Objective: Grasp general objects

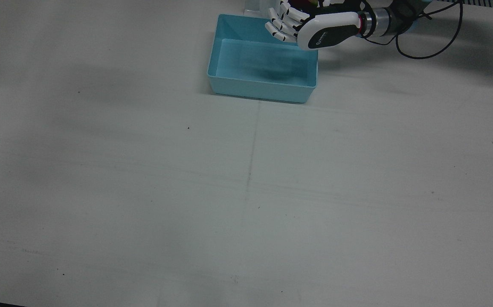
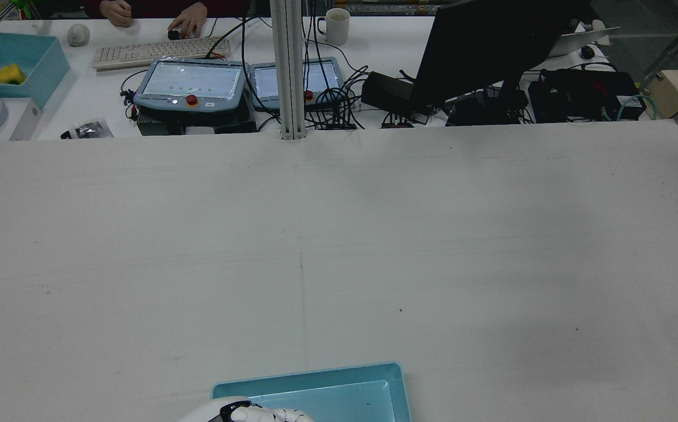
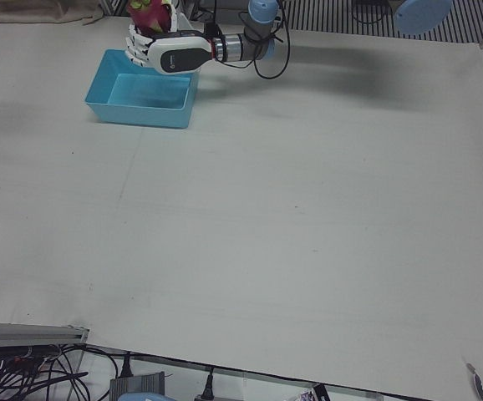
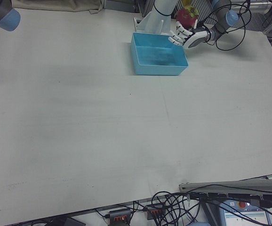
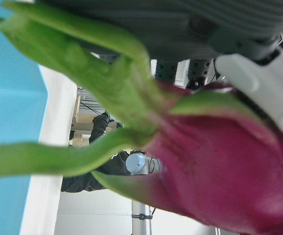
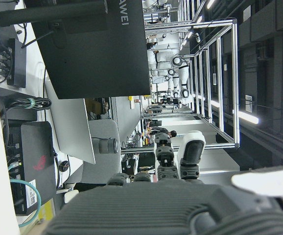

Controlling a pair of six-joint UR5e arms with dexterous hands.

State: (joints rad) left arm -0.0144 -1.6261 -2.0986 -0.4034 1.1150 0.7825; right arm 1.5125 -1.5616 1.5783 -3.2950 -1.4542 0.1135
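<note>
Left hand (image 1: 310, 26), white with a black back, is closed around a magenta dragon fruit with green scales (image 3: 151, 15), held above the far edge of the light-blue rectangular plastic bin (image 1: 262, 87) on the white surface (image 1: 246, 192). Bin interior holds only the hand's shadow. Front view almost hides the fruit behind the fingers (image 1: 282, 21); left-front and right-front views show it above the palm; left hand view fills with it. Rear view catches only the knuckles at the bottom edge. Right hand (image 6: 176, 166): seen only in its own camera, fingers extended and apart, holding nothing.
</note>
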